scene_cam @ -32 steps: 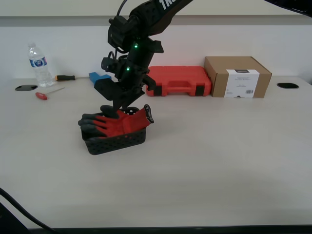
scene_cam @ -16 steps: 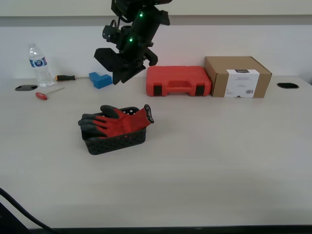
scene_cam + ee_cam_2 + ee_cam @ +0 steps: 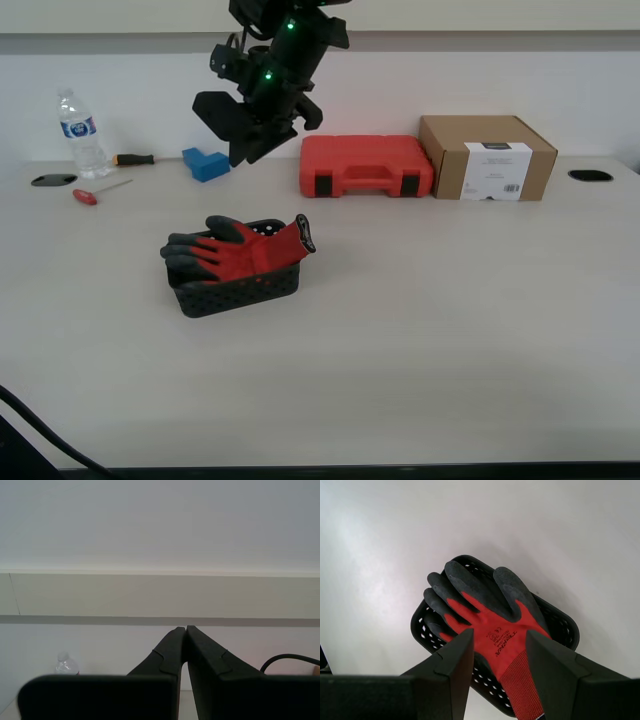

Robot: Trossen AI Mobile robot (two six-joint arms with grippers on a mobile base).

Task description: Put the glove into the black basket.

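Observation:
The red glove point(image 3: 240, 252) with dark grey fingers lies across the black basket point(image 3: 245, 290) on the table; its fingers and cuff hang over the rims. My first gripper point(image 3: 238, 135) hangs high above the basket, open and empty, well apart from it. In the first wrist view the glove point(image 3: 490, 615) lies in the basket point(image 3: 565, 625) far below my open first gripper point(image 3: 499, 635). My second gripper point(image 3: 186, 630) is shut and empty and faces the wall. It does not show in the exterior view.
A red tool case point(image 3: 365, 165) and a cardboard box point(image 3: 487, 157) stand at the back of the table. A blue block point(image 3: 206, 163), two screwdrivers point(image 3: 88, 196) and a water bottle point(image 3: 78, 133) are at the back on the exterior view's left.
My first gripper has risen from just above the glove to high over the basket, open and empty. The glove has stayed in the basket.

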